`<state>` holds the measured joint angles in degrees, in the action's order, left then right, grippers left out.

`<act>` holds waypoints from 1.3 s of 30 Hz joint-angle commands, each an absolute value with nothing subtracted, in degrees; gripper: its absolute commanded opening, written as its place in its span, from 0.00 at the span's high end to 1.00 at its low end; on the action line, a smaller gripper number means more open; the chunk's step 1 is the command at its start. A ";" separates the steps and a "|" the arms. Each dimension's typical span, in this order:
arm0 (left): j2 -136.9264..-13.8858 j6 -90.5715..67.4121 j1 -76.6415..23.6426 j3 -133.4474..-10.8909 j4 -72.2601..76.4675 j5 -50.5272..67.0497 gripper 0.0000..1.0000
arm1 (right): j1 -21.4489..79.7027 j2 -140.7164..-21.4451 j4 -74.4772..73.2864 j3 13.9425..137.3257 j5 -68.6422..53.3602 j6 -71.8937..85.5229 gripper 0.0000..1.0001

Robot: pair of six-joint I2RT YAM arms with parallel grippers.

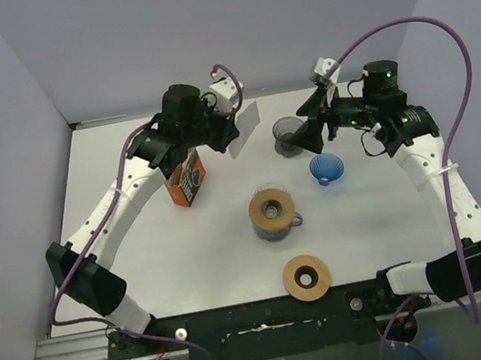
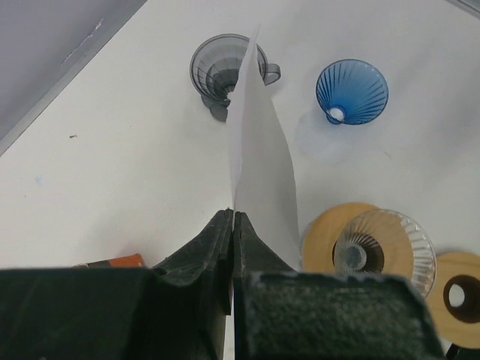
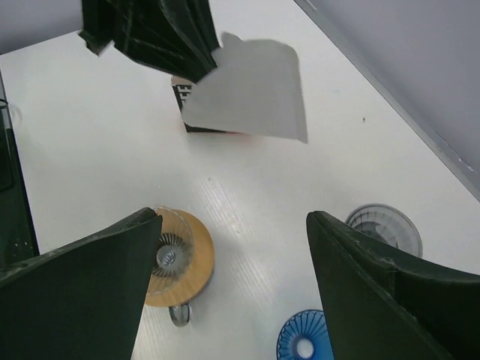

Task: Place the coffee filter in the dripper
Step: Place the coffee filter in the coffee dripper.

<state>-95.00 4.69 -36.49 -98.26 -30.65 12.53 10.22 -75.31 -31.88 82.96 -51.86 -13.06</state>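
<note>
**Left pincer** (image 2: pixel 232 217): jaws pressed together on one edge of the white paper coffee filter (image 2: pixel 259 157). The filter is folded flat and stands edge-on out from the fingertips. It is raised off the worktop (image 1: pixel 366 214) and touches nothing else.

**Coffee filter, location:** in the overhead view the filter (image 1: pixel 244 130) hangs at the far middle of the worktop. It lies between the orange carton (image 1: pixel 186 179) and the smoke-grey dripper (image 1: pixel 288 135), nearer the dripper. It is not in any dripper.

**Right pincer** (image 3: pixel 232 225): jaws wide apart with nothing between them. Overhead, it (image 1: pixel 314 135) sits just beside the grey dripper on that dripper's right. It does not touch the dripper.

**Drippers:**
- The grey dripper (image 2: pixel 225 71) is upright, mouth up and empty.
- The blue ribbed dripper (image 1: pixel 327 167) stands close by, nearer the arm bases, also empty.
- The clear glass dripper (image 1: pixel 273 214) is seated on a wooden collar at mid-worktop and is empty.

**Other items:**
- A separate wooden ring (image 1: pixel 307 277) lies flat near the front edge, apart from the rest.
- The orange carton stands upright under the left arm. From the right wrist view it is mostly hidden behind the filter (image 3: pixel 251 90).
</note>
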 commanded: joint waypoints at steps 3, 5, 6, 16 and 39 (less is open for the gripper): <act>-88.09 20.51 -35.82 -100.34 -42.88 24.35 1.00 | 4.37 -69.53 -37.53 80.03 -54.36 -19.84 0.18; -87.13 25.15 -36.09 -100.64 -47.35 27.26 1.00 | 2.73 -68.53 -39.43 79.33 -54.55 -20.43 0.18; -86.59 26.89 -36.45 -100.80 -49.63 28.46 1.00 | 1.84 -68.19 -40.25 79.05 -54.60 -20.63 0.18; -89.66 34.84 -45.17 -106.60 -63.73 23.12 1.00 | -2.49 -63.80 -43.57 75.24 -53.73 -20.69 0.18; -112.68 31.17 -51.52 -128.96 -81.91 13.48 1.00 | -8.24 -58.97 -37.65 64.28 -53.98 -14.67 0.17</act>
<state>-111.72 33.12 -51.03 -126.02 -80.71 13.41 -7.62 -60.18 -41.85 65.60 -52.77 -16.78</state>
